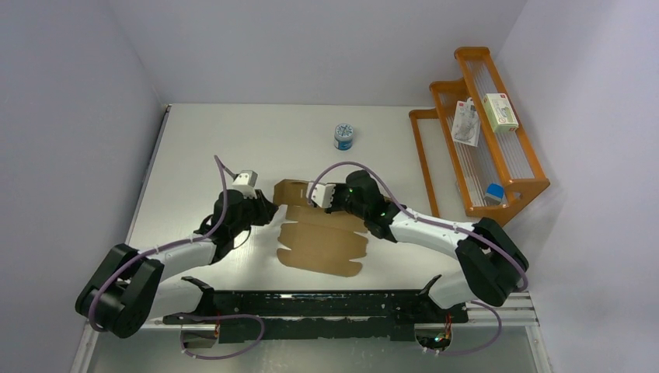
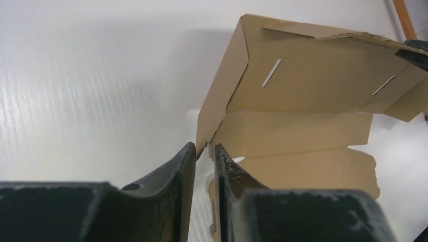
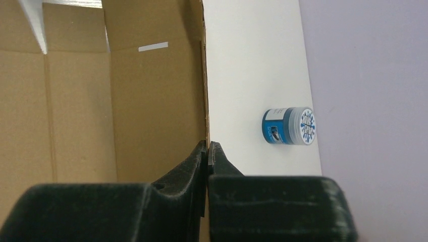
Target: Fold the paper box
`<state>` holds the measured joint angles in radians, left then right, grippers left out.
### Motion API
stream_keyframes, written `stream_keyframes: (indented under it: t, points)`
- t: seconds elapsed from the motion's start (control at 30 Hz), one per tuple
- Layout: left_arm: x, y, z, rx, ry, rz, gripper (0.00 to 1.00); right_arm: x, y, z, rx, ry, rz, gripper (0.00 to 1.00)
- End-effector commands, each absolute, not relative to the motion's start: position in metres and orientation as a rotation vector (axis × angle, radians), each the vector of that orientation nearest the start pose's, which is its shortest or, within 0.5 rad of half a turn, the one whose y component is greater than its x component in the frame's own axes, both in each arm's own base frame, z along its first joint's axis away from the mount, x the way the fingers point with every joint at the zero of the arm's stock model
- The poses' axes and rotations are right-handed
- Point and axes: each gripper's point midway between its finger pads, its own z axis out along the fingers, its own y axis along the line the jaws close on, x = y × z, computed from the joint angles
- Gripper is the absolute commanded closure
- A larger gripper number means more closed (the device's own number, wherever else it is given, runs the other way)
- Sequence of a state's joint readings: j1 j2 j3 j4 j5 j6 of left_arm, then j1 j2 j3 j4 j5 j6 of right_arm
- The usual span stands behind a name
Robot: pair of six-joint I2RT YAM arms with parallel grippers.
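You have one paper box (image 1: 319,241) on the table (image 1: 194,155), far panel raised; your right gripper (image 3: 208,146) pinches its edge, your left gripper (image 2: 204,148) sits slightly parted at its corner; one blue-and-white tin (image 3: 288,126) beyond

Left arm (image 1: 183,250) stretched forward, wrist turned in toward the other arm. Left gripper (image 2: 204,148): fingers parted by a narrow gap, an edge of the paper box (image 2: 303,85) right at the tips, not clamped. Right arm (image 1: 431,227) reaches forward and across to its left, forearm low. Right gripper (image 3: 208,147): fingers pressed together, pinching the paper box wall edge between the tips. The two grippers point toward each other, near but apart.
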<state>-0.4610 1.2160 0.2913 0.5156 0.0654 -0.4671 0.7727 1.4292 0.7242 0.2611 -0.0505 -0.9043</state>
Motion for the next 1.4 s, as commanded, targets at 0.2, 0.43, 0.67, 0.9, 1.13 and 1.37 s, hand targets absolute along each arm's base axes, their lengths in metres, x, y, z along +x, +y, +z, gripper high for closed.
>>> stream_keyframes:
  t: [0.2,0.43,0.67,0.9,1.13,1.37]
  points:
    - [0.273,-0.161,0.057,-0.065,2.166,-0.59,0.54,0.314,0.285,0.147,-1.414,1.251,-0.044,1.0]
    - [0.255,-0.185,0.078,-0.002,2.048,-0.833,0.38,0.312,0.287,0.151,-1.412,1.237,-0.067,1.0]
    - [0.266,-0.195,0.076,0.016,1.998,-0.865,0.34,0.307,0.29,0.155,-1.421,1.221,-0.07,1.0]
    - [0.283,-0.209,0.066,0.038,1.993,-0.887,0.34,0.304,0.291,0.154,-1.431,1.219,-0.072,1.0]
    - [0.283,-0.22,0.067,0.089,1.955,-0.943,0.44,0.304,0.292,0.152,-1.444,1.223,-0.087,1.0]
    - [0.28,-0.23,0.081,0.187,1.891,-0.949,0.56,0.304,0.292,0.146,-1.464,1.232,-0.105,1.0]
